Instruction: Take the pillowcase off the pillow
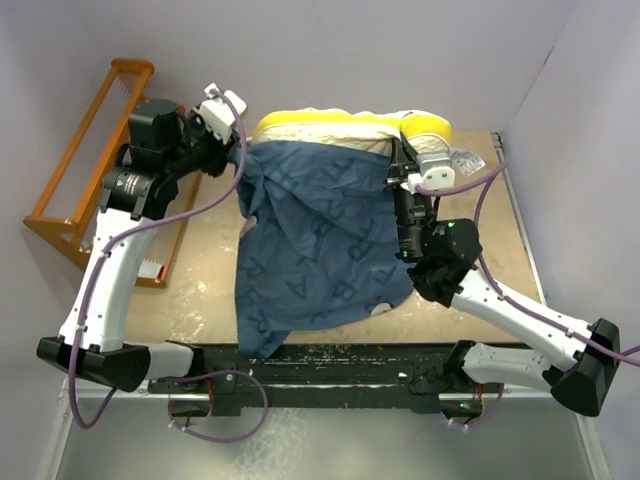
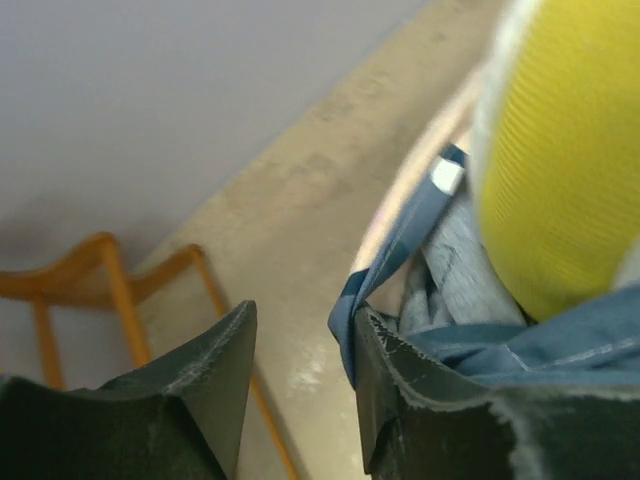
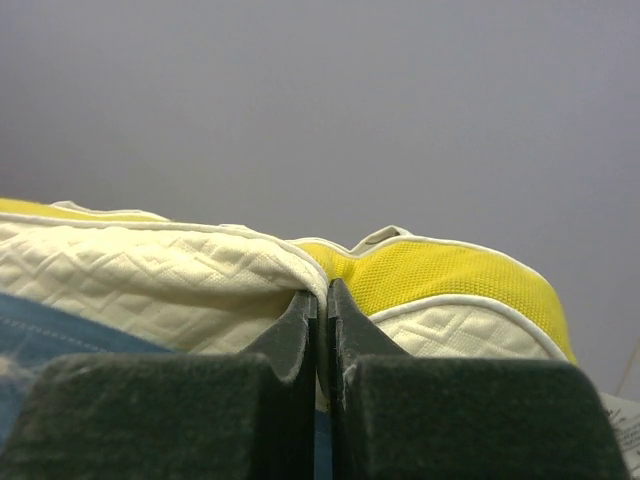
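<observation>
The slate-blue pillowcase point(image 1: 315, 240) with darker letters lies crumpled over most of the pillow point(image 1: 330, 128), whose cream quilted face and yellow edge stick out at the far side. My left gripper point(image 1: 232, 128) is at the case's far left corner. In the left wrist view it point(image 2: 305, 335) is open. The blue hem point(image 2: 400, 240) hangs against its right finger point(image 2: 400, 390), beside the pillow's yellow edge point(image 2: 560, 160). My right gripper point(image 1: 404, 168) is at the far right. In the right wrist view it point(image 3: 322, 296) is shut on a fold of the cream pillow point(image 3: 160, 280).
An orange wooden rack point(image 1: 85, 165) stands at the left of the table, also in the left wrist view point(image 2: 110, 280). The pillow's white printed tag sticks out at the far right. Grey walls close in the back and right sides.
</observation>
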You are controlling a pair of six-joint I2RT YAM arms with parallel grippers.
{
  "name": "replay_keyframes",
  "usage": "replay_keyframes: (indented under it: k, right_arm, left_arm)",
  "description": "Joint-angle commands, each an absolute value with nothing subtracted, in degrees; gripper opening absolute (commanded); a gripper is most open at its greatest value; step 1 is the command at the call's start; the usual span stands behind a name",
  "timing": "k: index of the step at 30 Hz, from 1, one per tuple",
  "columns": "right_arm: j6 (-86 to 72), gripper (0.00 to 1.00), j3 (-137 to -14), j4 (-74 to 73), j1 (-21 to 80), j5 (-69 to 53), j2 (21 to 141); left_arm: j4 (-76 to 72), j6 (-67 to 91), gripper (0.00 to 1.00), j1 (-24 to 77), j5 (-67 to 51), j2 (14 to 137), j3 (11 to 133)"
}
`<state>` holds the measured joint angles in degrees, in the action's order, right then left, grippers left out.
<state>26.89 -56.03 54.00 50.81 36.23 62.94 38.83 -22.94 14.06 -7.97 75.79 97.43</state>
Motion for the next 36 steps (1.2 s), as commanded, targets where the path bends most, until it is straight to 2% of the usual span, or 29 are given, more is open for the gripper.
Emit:
replay_keyframes:
  k: [1,4,8,9,11,13,16,22,25,32,36]
  right_arm:
    - [26.0,0.00,-56.1,67.9,49.2,43.9,60.3]
    - [26.7,0.00,-57.2,67.5,49.1,44.6,61.5]
    - [28.1,0.00,-60.4,67.0,49.0,44.9,63.3]
    - [28.1,0.00,-61.2,66.9,48.8,44.8,63.8]
    - [27.4,0.00,-64.3,66.0,48.4,43.6,64.9]
    - [26.0,0.00,-67.6,64.3,48.3,42.2,66.6]
    - [23.7,0.00,-72.8,62.8,48.3,39.6,69.5]
    - [16.6,0.00,-81.7,59.6,48.3,32.4,74.4]
    - [13.9,0.00,-85.4,57.9,48.3,27.9,76.8]
    - [8.3,0.00,-89.4,50.4,48.4,18.4,80.3]
    - [4.8,0.00,-88.8,43.6,48.6,12.8,81.8]
  left_arm:
    - [50.3,-26.3,0.49,12.7,-28.3,71.0,95.5]
    - [50.1,-31.4,0.59,12.8,-34.7,66.2,91.4]
    - [48.5,-40.7,0.67,12.8,-33.0,61.2,85.9]
    - [49.1,-42.7,0.73,12.8,-32.3,60.7,85.0]
    - [49.8,-45.4,0.93,12.8,-30.4,60.2,83.7]
    - [48.3,-43.3,1.00,12.8,-28.8,60.2,83.9]
    - [44.6,-34.2,0.99,12.8,-30.4,61.8,90.3]
    - [43.0,-10.8,0.99,12.8,-39.9,74.4,113.5]
    - [41.3,-4.2,0.99,12.8,-42.9,79.5,118.5]
    - [38.8,-13.3,0.99,13.3,-38.3,82.4,120.7]
    - [40.5,-27.5,0.99,20.1,-32.2,80.5,122.4]
